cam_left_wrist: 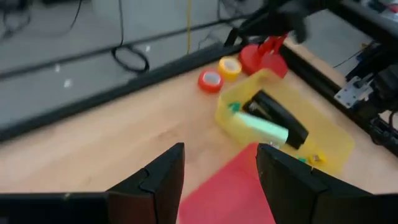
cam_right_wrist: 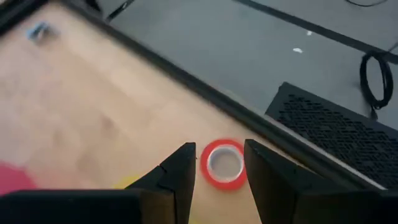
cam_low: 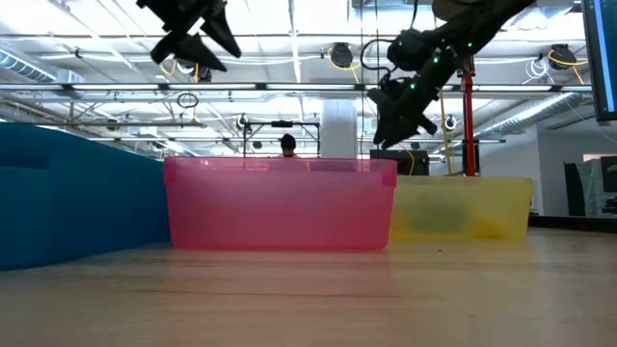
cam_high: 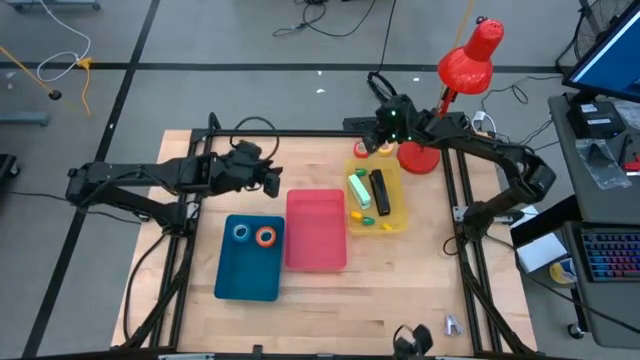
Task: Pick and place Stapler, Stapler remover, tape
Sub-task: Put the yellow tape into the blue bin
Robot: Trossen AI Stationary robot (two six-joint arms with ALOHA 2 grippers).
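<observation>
**Clerk:** Reference item: pink tray (cam_high: 316, 245), on the wooden table (cam_high: 400, 290). Read out what sits around it.

**Checker:** Blue tray (cam_high: 248, 280), just beside the pink tray on the left arm's side. It contains blue tape (cam_high: 241, 232) and orange tape (cam_high: 265, 236), side by side at its far end.

**Clerk:** And the other side?

**Checker:** Yellow tray (cam_high: 398, 205), just beside the pink tray on the right arm's side. It contains a green stapler (cam_high: 357, 188) and a black stapler (cam_high: 380, 190), lying alongside each other. There are also small yellow and green pieces (cam_high: 361, 215), too small to identify.

**Clerk:** The remaining rolls?

**Checker:** Red tape (cam_left_wrist: 209, 79) and yellow tape (cam_left_wrist: 229, 67) lie flat on the bare table, close together. They are off the pink tray's far corner on the right arm's side, near the yellow tray's far end. The red lamp base (cam_high: 418, 157) is near them, farther from the pink tray.

**Clerk:** The pincers?

**Checker:** The right gripper (cam_right_wrist: 219, 149) hangs in the air over the red tape, just above the pink tray's rim in the low view. Its fingers are spread and the roll shows between them, with nothing pinched. The left gripper (cam_left_wrist: 221, 168) is raised over the pink tray's far corner on the blue-tray side. Its fingers are spread and it carries nothing.
</observation>
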